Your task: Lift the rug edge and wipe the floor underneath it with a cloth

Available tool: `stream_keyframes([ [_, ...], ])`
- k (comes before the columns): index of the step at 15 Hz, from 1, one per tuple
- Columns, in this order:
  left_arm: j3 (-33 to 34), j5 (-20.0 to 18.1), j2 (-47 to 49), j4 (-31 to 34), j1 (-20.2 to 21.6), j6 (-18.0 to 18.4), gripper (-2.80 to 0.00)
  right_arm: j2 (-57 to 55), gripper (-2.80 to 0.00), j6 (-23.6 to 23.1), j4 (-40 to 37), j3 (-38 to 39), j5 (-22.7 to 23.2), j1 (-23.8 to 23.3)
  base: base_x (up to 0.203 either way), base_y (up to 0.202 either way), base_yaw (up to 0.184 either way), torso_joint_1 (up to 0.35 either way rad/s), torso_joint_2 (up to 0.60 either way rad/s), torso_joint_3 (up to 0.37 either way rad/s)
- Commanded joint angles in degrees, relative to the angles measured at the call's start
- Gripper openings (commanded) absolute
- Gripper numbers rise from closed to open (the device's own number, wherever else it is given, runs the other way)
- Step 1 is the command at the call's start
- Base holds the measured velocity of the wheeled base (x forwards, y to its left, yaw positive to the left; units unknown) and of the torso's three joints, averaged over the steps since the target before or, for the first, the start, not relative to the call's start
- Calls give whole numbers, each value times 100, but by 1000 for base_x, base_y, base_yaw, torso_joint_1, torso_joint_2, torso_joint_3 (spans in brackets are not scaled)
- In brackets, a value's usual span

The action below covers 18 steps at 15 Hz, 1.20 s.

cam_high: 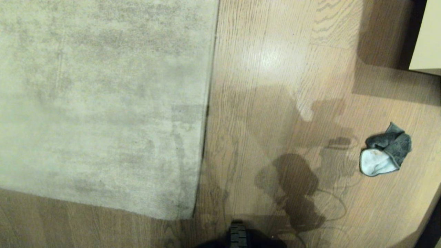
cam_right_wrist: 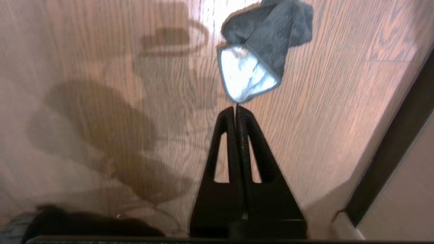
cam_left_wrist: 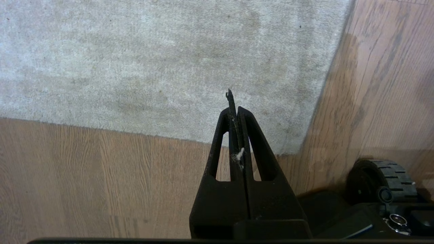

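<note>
Grey-green and crumpled, the cloth (cam_high: 386, 150) lies on the floor (cam_high: 275, 103) to my right, well apart from the rug (cam_high: 103, 103), with a pale white patch of it turned up. My right gripper (cam_right_wrist: 236, 108) hangs above the floor with its fingers pressed together on nothing; in the right wrist view its tips point at the near edge of the cloth, though I cannot tell whether they touch it. My left gripper (cam_left_wrist: 234, 101) is also closed and empty, held over the rug's near corner. The rug lies flat, its straight edge running along the planks. A wheel (cam_left_wrist: 383, 179) of my base shows beside that corner.
</note>
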State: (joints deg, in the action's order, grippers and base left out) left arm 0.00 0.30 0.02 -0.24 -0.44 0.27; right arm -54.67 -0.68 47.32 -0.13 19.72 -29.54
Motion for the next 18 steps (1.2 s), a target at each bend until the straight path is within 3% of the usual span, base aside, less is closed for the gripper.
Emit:
stream_keyframes([
  [1,0,5,6,-2,0,0,-280,879,-280,-22,-450,12,25,6,0,0,0,0,0,0],
  [5,0,5,6,-2,0,0,-280,2290,-280,-246,-2043,10,21,15,0,0,0,0,0,0],
  [8,0,5,6,-2,0,0,-280,2336,-280,-461,-2485,13,-159,15,0,0,0,0,0,0],
  [11,0,5,6,-2,0,0,-280,2411,-280,-981,-3652,13,-1482,18,0,0,0,0,0,0],
  [12,0,5,6,-2,0,0,-280,2433,-280,-1040,-4006,13,-1680,23,0,0,0,0,0,0],
  [14,0,5,6,-2,0,0,-280,2443,-280,-817,-4452,13,-1840,27,0,0,0,0,0,0],
  [18,0,5,6,-2,0,0,-280,2433,-280,-491,-4626,13,-1858,45,0,0,0,0,0,0],
])
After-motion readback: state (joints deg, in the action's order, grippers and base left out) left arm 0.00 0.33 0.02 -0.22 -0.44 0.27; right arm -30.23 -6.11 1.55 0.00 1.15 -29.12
